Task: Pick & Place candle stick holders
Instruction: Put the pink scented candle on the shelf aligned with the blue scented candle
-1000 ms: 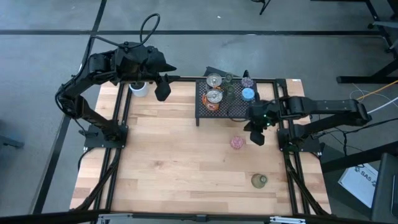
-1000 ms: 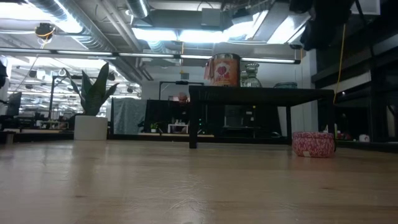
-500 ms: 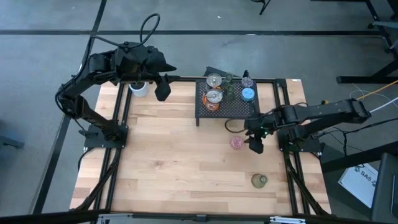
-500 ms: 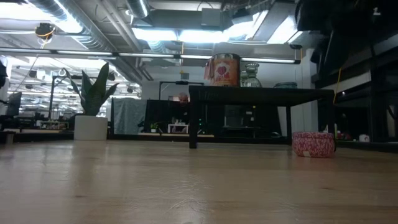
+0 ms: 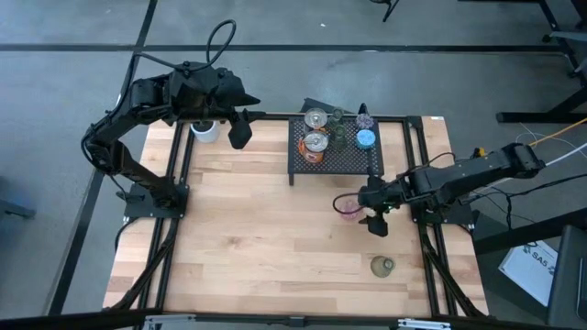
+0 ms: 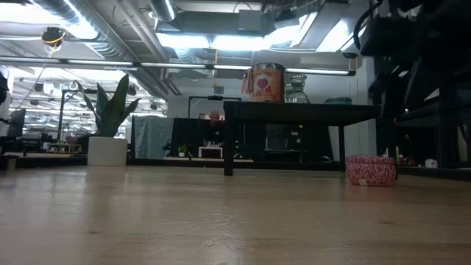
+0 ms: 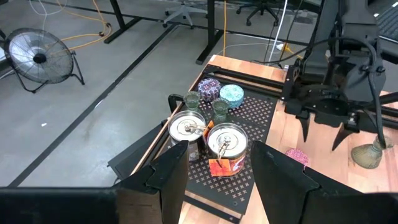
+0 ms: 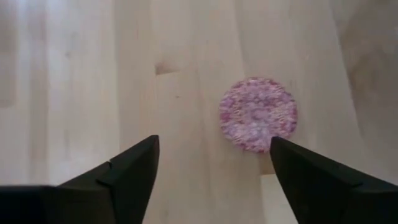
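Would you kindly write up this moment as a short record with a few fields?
Right gripper: open, above the table beside the pink holder
Left gripper: waits near the potted plant
Olive-green holder: alone on the table's near right part
Rack: carries two silvery-lidded tins, blue holder, purple-speckled holder

**Right arm low over table, left arm parked far back**

Right gripper (image 5: pixel 371 213) reaching in from the right edge, pointed down, fingers (image 8: pixel 130 174) spread wide with nothing between them. Left gripper (image 5: pixel 240 129) raised at the far left, elbow folded back, fingers (image 7: pixel 171 177) parted, holding nothing.
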Motion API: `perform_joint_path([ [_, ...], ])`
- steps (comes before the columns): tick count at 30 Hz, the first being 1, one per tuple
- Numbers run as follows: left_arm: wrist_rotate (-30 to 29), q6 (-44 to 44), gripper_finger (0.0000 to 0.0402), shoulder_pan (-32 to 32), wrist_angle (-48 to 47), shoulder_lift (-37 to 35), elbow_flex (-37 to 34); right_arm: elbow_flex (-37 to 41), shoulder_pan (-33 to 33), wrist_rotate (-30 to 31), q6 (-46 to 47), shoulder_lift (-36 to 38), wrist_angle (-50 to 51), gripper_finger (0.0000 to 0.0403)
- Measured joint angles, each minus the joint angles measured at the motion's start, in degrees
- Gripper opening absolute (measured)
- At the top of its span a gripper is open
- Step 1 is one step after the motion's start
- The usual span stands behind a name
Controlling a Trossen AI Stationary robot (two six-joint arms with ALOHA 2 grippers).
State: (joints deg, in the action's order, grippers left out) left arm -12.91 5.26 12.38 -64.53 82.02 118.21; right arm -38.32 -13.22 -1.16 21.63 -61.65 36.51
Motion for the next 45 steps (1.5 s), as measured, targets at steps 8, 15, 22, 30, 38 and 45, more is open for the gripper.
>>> perform_joint_path([
  [8,0.0,0.0,0.0169,0.0,0.0,0.0,0.0,3.0,-0.1,2.5,-2.7,-0.8,-6.4,0.0341],
  [15,0.2,0.0,0.0169,0.0,0.0,0.0,0.0,3.8,-0.1,3.5,-3.0,-4.6,-10.3,0.0344],
  [22,0.4,0.0,0.0169,0.0,0.0,0.0,0.0,3.8,0.0,6.0,-2.8,-9.2,-13.0,0.0344],
  [30,0.6,0.0,0.0169,0.0,0.0,0.0,0.0,3.8,0.0,8.7,0.8,-11.1,-13.6,0.0344],
  [38,0.6,0.0,0.0169,0.0,0.0,0.0,0.0,3.8,0.1,9.0,2.0,-11.1,-13.6,0.0353],
  [45,0.6,0.0,0.0169,0.0,0.0,0.0,0.0,3.8,0.1,13.4,2.6,-11.1,-13.6,0.0384],
])
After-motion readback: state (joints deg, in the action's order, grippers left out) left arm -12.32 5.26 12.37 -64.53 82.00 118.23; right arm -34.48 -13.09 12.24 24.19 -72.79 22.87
